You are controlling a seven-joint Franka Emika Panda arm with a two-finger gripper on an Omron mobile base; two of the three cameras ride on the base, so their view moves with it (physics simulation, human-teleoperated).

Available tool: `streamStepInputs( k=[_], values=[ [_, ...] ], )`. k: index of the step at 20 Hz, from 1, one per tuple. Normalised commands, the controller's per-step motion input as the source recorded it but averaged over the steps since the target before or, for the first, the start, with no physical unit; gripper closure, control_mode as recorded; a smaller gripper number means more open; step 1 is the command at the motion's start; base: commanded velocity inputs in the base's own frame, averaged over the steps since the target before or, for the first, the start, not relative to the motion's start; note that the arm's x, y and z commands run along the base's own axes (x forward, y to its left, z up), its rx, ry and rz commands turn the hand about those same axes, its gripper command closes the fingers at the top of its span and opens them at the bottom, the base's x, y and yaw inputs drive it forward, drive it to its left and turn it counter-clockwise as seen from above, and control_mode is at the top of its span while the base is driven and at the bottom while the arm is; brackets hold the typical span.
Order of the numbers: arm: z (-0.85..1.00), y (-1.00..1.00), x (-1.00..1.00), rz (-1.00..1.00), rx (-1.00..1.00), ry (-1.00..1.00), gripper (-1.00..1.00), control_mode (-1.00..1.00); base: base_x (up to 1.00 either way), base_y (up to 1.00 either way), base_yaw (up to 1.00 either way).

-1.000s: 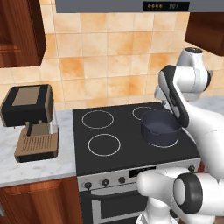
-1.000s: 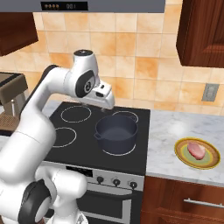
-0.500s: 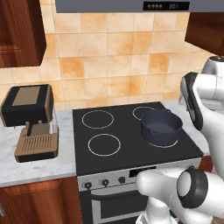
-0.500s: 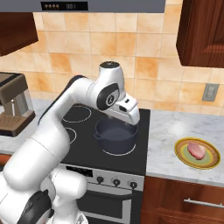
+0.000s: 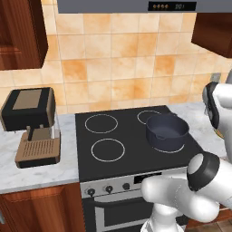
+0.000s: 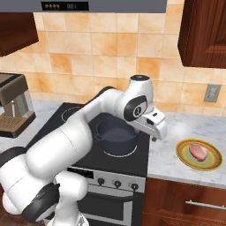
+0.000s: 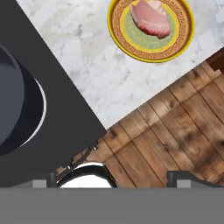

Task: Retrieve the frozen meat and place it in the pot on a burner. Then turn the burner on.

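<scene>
gripper [image 6: 155,137] spread wide, nothing pinched, hung over the stove's right edge, frozen meat [image 6: 198,152] parked on the yellow plate [image 6: 183,155], bare marble counter [image 6: 170,163] between, pot [image 6: 115,136] seated on the front-right burner

A home kitchen: a black glass cooktop [image 5: 131,140] with ringed burners and an oven with knobs [image 5: 108,189] below, marble counters [image 6: 185,132], tan tiled backsplash [image 5: 113,59], dark wooden cabinets [image 6: 205,33], a range hood [image 5: 131,5], and a coffee machine [image 5: 31,124] at the counter's left edge.
</scene>
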Motion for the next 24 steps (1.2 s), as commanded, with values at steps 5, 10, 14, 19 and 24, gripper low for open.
streamStepInputs(
  k=[5, 10, 14, 19, 24],
  values=[
    [-0.25, -0.64, 0.14, 0.00, 0.00, 0.01, -1.00, -1.00, 0.00, 0.00, 0.00],
    [-0.25, -0.25, 0.08, 0.00, 0.00, 0.00, -1.00, -1.00, 0.00, 0.00, 0.00],
    [-0.12, -0.28, 0.23, 0.02, 0.00, 0.01, -1.00, -1.00, 0.00, 0.00, 0.00],
    [-0.05, -0.41, 0.47, 0.06, 0.00, 0.00, -1.00, -1.00, 0.00, 0.00, 0.00],
    [-0.22, -0.47, 0.54, 0.07, 0.00, 0.01, -1.00, -1.00, 0.00, 0.00, 0.00]
  ],
)
